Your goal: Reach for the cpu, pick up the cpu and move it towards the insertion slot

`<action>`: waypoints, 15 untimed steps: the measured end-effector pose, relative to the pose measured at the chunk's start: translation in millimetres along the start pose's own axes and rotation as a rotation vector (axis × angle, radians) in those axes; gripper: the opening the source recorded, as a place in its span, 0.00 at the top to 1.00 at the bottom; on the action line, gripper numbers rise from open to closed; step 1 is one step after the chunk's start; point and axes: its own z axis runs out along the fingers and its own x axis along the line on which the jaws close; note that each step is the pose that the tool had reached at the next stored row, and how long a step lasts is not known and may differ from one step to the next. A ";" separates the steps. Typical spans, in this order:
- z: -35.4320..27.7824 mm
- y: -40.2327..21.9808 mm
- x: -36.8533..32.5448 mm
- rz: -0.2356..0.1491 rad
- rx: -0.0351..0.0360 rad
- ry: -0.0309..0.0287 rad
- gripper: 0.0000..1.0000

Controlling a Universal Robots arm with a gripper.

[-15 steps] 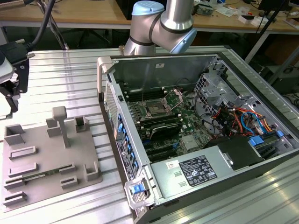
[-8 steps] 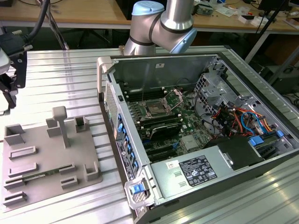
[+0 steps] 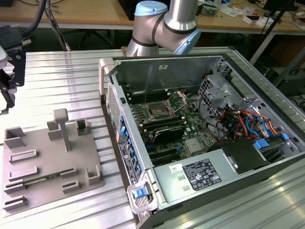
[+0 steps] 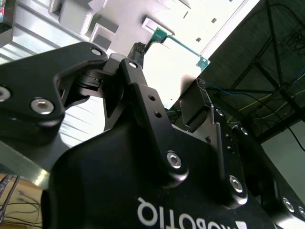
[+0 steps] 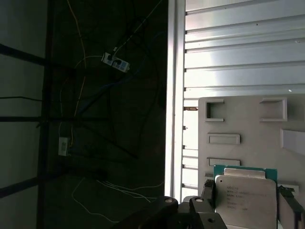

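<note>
Right now the open computer case (image 3: 200, 119) takes up most of the desk (image 3: 62, 71), and the grey tray (image 3: 47, 162) lies just beside the case. Beyond that tray from the case, the gripper (image 5: 248, 202) hangs with its fingers (image 5: 208, 192) closed on the cpu (image 5: 245, 191). I'd judge the carry wants the chip kept level and high. The case's side wall (image 3: 116, 119) stands between it and the insertion slot (image 3: 157, 113) inside the case, near loose cables (image 3: 243, 119).
</note>
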 end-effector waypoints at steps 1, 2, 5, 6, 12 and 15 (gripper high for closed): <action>-0.1 0.0 0.0 0.000 0.0000 0.0001 0.45; -0.1 0.0 0.0 0.000 0.0000 0.0001 0.45; -0.2 0.1 -0.5 0.000 0.0005 0.0004 0.45; -0.2 0.0 -1.2 0.000 0.0005 0.0003 0.45; 0.3 -0.3 -5.3 0.000 0.0004 -0.0007 0.45; 0.6 -0.6 -14.3 0.000 0.0004 -0.0013 0.45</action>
